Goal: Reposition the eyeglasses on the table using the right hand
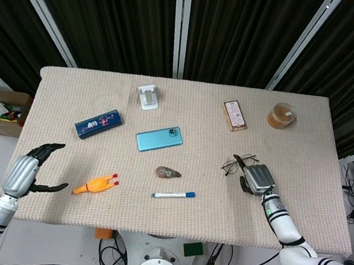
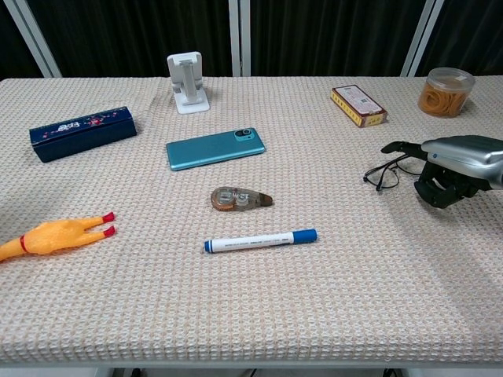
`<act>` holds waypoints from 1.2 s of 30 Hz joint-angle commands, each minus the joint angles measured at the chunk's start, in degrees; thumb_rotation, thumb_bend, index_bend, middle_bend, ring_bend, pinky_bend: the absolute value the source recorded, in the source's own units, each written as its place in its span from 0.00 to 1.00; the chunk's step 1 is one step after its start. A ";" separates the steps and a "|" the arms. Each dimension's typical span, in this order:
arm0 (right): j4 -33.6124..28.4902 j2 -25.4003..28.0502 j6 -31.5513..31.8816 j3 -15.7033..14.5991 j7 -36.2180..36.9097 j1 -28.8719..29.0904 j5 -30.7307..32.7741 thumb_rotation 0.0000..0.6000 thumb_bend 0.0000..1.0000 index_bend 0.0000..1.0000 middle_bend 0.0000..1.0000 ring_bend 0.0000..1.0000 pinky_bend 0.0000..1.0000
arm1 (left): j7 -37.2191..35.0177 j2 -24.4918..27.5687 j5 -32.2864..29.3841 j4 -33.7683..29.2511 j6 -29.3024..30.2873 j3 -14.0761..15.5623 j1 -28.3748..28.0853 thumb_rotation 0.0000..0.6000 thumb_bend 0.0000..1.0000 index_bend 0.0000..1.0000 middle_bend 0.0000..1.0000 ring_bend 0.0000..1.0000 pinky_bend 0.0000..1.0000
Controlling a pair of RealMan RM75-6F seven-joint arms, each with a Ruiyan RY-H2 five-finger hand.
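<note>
The thin dark-framed eyeglasses [image 1: 237, 164] lie flat on the woven table cover at the right; the chest view shows the eyeglasses [image 2: 383, 174] with one lens plain and the far side hidden behind my hand. My right hand [image 1: 258, 178] sits just right of them, low over the table. In the chest view the right hand [image 2: 460, 161] has its thumb stretched out above the frame and its fingers curled down, with nothing pinched between them. Whether a finger touches the frame is unclear. My left hand [image 1: 24, 172] hangs open off the table's front left corner.
A teal phone [image 1: 158, 138], a correction tape [image 1: 168, 172] and a blue marker [image 1: 173, 195] lie mid-table. A rubber chicken [image 1: 96, 184] and a blue box [image 1: 98, 123] are at the left. A white stand [image 1: 148, 96], a small box [image 1: 234, 115] and a jar [image 1: 282, 115] line the back.
</note>
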 commanded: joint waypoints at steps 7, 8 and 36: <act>-6.05 2.97 7.40 -2.34 -3.26 -3.96 -2.78 1.00 0.69 0.00 0.83 0.77 0.64 | 0.20 0.16 0.42 -0.31 0.17 0.06 -0.04 0.82 0.00 0.17 0.20 0.19 0.27; -6.45 3.17 7.51 -2.50 -3.78 -4.20 -2.47 1.00 0.69 0.00 0.83 0.77 0.64 | 0.19 0.11 0.50 -0.32 0.15 0.09 -0.08 0.82 0.00 0.17 0.20 0.19 0.27; -4.24 1.28 3.97 -1.94 -7.30 -3.32 2.07 1.00 0.70 0.00 0.83 0.77 0.64 | 0.07 0.29 0.36 -0.25 0.27 0.09 0.03 0.81 0.00 0.17 0.20 0.19 0.27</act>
